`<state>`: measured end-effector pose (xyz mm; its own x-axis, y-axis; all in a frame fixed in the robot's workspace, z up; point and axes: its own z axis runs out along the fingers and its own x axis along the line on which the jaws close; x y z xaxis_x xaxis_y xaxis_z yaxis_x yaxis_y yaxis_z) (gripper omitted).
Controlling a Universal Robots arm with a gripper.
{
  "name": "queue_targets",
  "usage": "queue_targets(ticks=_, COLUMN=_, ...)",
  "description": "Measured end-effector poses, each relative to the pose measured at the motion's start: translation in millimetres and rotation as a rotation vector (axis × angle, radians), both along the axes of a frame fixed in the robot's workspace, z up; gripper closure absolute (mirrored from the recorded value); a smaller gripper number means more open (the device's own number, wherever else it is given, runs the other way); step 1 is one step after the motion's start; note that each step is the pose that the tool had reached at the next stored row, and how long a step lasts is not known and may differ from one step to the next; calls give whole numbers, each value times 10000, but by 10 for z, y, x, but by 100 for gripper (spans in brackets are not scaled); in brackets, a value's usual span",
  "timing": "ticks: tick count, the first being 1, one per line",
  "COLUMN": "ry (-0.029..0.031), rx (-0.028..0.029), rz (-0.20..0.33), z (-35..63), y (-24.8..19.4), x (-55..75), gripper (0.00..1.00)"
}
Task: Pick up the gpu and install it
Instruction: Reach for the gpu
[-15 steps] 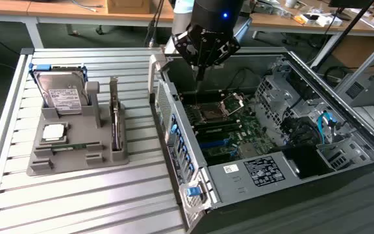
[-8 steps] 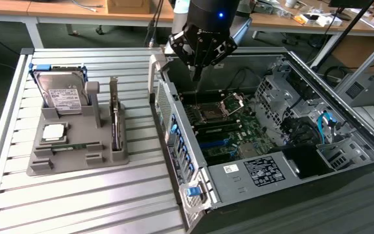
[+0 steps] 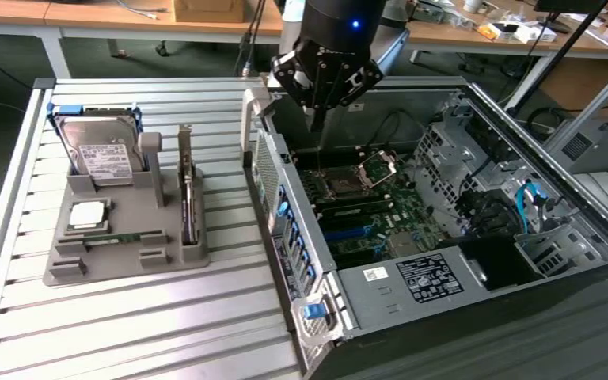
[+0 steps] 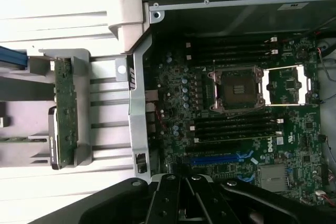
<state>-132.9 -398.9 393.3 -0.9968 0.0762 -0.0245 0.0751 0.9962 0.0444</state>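
The gpu [image 3: 186, 194] stands on its edge in a slot of the grey holder [image 3: 124, 265] on the slatted table, at the exterior view's left. In the wrist view the gpu [image 4: 65, 114] appears edge-on as a thin green board with a dark end. My gripper [image 3: 316, 123] hangs above the open computer case, over the motherboard [image 3: 362, 210], well to the right of the gpu. Its fingers [image 4: 185, 203] are pressed together, shut on nothing. The empty CPU socket [image 4: 237, 88] and the blue expansion slot [image 4: 218, 159] lie below it.
On the grey holder there is also a silver hard drive [image 3: 105, 154], a CPU chip [image 3: 88, 214] and a narrow memory stick [image 3: 114, 238]. The case's upright side wall [image 3: 272, 198] stands between holder and motherboard. Drive cages and cables [image 3: 494, 198] fill the case's right side.
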Motion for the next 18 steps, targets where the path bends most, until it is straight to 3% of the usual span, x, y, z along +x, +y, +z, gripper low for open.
queue_targets(ticks=18, ry=0, rx=0, rz=0, z=0, y=0, x=-82, gripper=89)
